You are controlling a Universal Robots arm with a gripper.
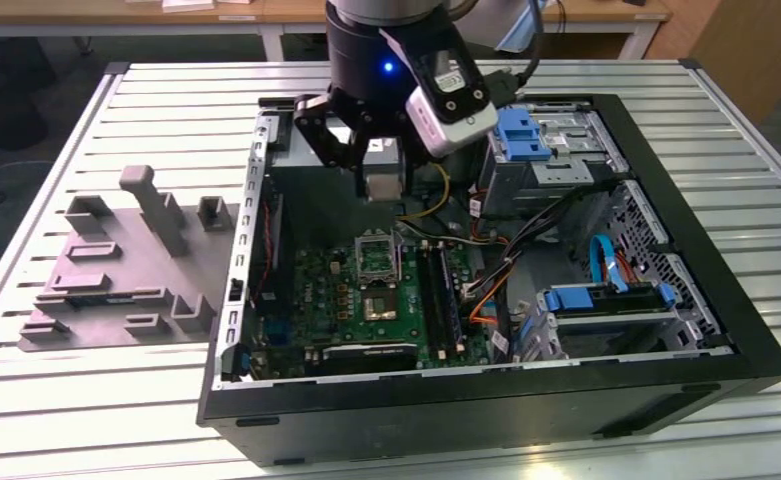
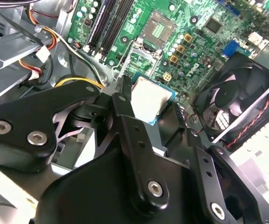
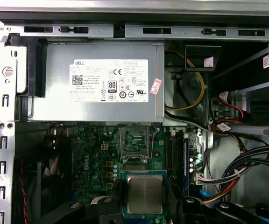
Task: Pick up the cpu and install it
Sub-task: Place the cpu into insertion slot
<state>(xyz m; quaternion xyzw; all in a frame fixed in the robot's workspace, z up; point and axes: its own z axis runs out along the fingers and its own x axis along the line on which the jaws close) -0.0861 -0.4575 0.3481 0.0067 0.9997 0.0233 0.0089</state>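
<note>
Tool [image 2: 148, 100]: closed to the chip's width, its black fingers [image 2: 125, 100] pressing two opposite edges of the cpu.
Cpu [image 3: 145, 194]: held flat with its metal top up and its thin rim showing on the free edges. It hangs above the green motherboard [image 3: 90, 161], near the socket but not seated in it.
Socket [image 3: 134, 140]: contact field uncovered, with a metal frame around it. It lies on the far side of the held chip from the grey power supply [image 3: 92, 81].
Flanks: a black fan [image 2: 239, 100] on one side of the socket and memory slots [image 2: 109, 28] on the other, with bundled cables [image 3: 232, 172] past the slots.
Room: only low parts ring the socket, leaving open air above it.
Case [image 1: 710, 300]: open side up, black rim on most sides, lying on the slatted table [image 1: 163, 100].
Fixture [image 1: 123, 270]: grey, on the table beside the case, at the exterior view's left.
</note>
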